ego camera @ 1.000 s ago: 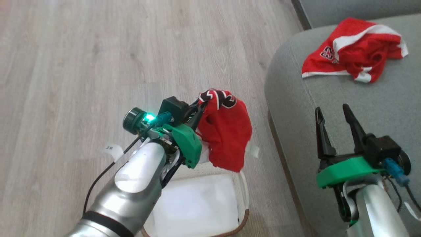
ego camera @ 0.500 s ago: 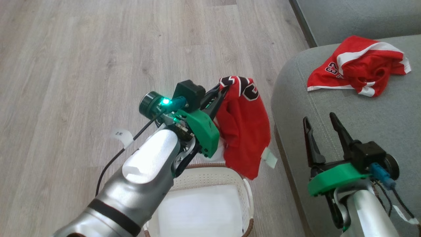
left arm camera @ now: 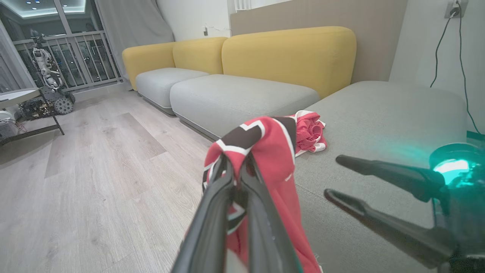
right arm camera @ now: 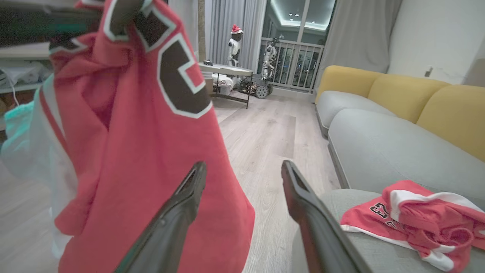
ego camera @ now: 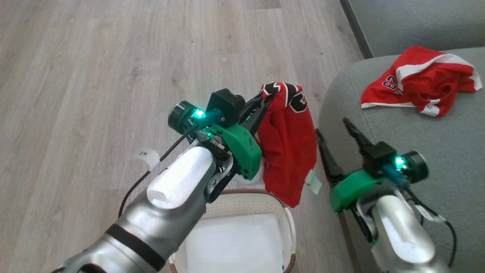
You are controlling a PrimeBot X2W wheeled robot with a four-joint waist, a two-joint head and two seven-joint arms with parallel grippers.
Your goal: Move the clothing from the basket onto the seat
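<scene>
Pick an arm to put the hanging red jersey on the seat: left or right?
Left. The left gripper is shut on the red jersey, which hangs above the basket, right beside the seat. The right gripper is open and empty; using it would probably need a handover.

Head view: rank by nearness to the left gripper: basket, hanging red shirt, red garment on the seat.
1. Hanging red shirt, held in the left gripper.
2. Basket, just below.
3. Red garment, far right on the seat.

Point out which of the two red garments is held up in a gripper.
The red garment with black block lettering, hanging from the shut left gripper. The other garment, marked 23, lies crumpled on the seat.
</scene>
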